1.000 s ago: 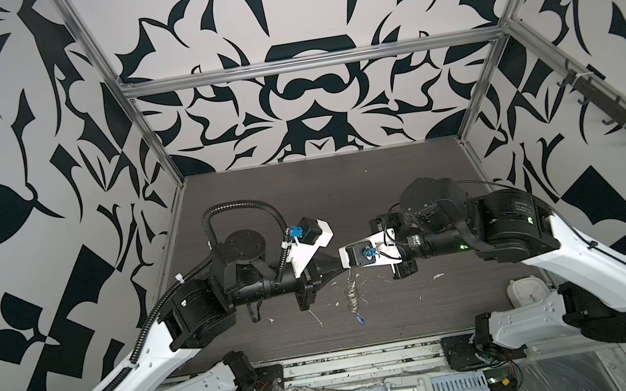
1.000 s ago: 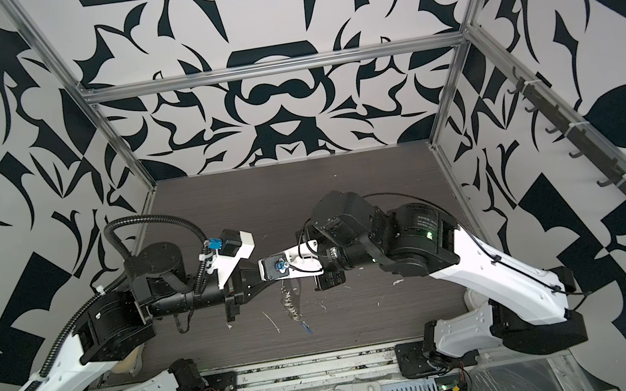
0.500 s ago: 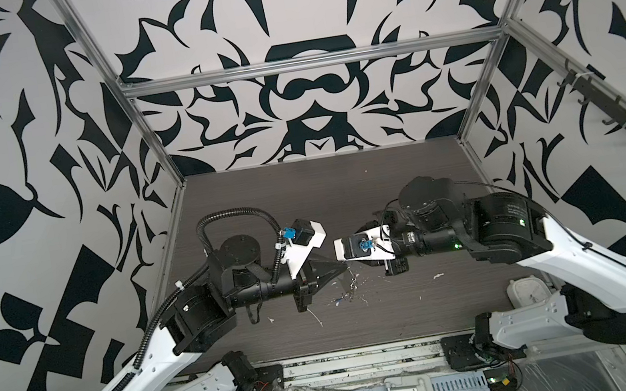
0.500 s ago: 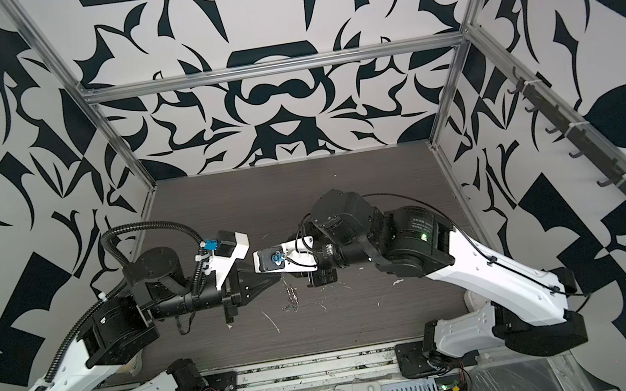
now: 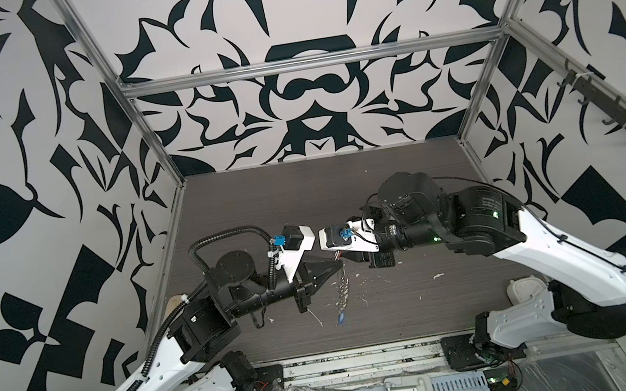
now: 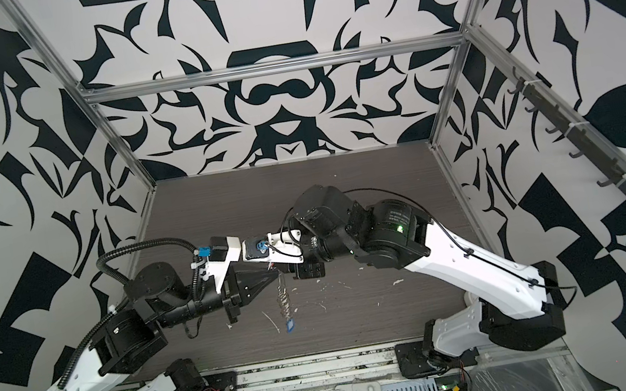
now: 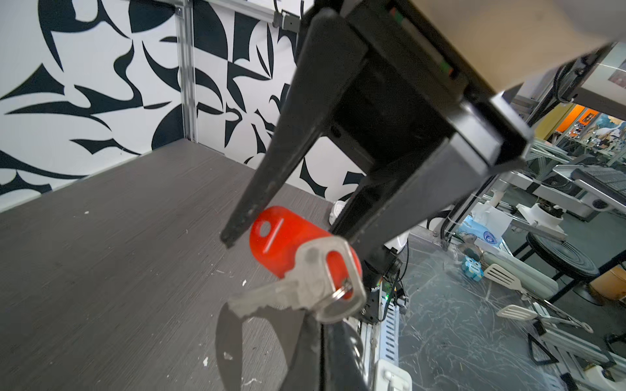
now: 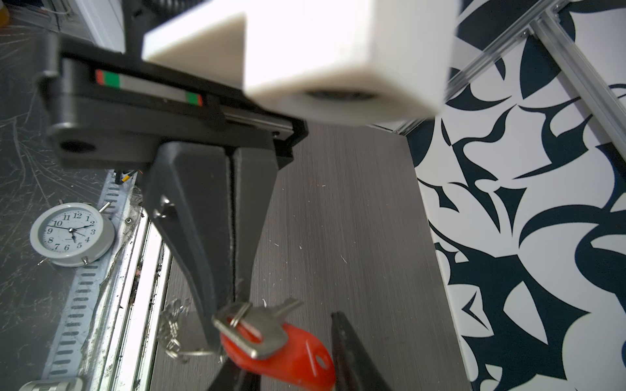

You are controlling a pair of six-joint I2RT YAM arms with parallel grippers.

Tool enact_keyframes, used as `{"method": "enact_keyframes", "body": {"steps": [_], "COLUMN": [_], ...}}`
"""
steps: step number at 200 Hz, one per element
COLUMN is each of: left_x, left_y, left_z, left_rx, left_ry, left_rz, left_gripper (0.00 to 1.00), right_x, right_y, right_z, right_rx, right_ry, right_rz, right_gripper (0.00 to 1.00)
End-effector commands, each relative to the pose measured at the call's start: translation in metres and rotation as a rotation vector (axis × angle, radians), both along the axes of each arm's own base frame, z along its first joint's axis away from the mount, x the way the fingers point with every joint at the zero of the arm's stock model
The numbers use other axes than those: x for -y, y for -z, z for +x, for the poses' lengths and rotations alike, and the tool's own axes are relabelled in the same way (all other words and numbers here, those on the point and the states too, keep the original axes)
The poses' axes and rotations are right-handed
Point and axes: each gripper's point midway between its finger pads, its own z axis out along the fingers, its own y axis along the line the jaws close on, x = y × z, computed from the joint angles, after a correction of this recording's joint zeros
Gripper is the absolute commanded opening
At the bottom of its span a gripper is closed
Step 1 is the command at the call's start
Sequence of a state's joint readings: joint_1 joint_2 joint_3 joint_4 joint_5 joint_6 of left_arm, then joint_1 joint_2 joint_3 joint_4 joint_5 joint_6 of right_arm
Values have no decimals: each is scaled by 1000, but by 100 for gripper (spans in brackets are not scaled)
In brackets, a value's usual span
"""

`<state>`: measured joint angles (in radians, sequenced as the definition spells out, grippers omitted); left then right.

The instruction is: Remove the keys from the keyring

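Smooth, glossy red plastic on the tag point(image 7: 284, 243). Dull silvery metal on the key point(image 7: 305, 281), silvery metal too on the keyring point(image 5: 342, 293). Matt black plastic, finely grained, on the fingers point(image 8: 189, 220) of the left gripper point(image 5: 337, 272). Matt grey wood-grain surface with white flecks on the table point(image 7: 101, 254).

Black-and-white patterned walls point(image 5: 308, 92), dark woodgrain tabletop point(image 5: 303, 198)

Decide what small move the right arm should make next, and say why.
Probably close the right pincer on the red tag. Its fingers stand open either side of the tag, while the key hangs by its little ring at the left pincer, shut on the keyring, so nothing pulls it free yet.
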<state>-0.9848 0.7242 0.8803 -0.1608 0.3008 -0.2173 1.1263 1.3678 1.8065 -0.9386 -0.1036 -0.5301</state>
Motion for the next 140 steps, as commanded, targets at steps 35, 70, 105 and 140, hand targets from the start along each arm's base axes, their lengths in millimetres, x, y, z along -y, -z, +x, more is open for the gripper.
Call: {"method": "enact_keyframes", "body": {"steps": [35, 70, 105, 140], "left_x": [2, 0, 0, 7], "left_y": [-4, -8, -14, -14], "left_z": [14, 19, 27, 29], "left_rx": [50, 120, 197, 223], "left_ry": [-71, -101, -142, -135], "left_rz": [-124, -202, -274, -293], "left_gripper": [0, 0, 0, 0], "right_x": [-41, -48, -53, -51], "right_y": [-61, -60, -62, -60], "right_z": [-12, -14, -11, -5], "right_rx": [4, 1, 23, 45], "right_ry": [-75, -77, -53, -4], "right_rz": [226, 224, 215, 204], "right_gripper": [40, 40, 40, 42]}}
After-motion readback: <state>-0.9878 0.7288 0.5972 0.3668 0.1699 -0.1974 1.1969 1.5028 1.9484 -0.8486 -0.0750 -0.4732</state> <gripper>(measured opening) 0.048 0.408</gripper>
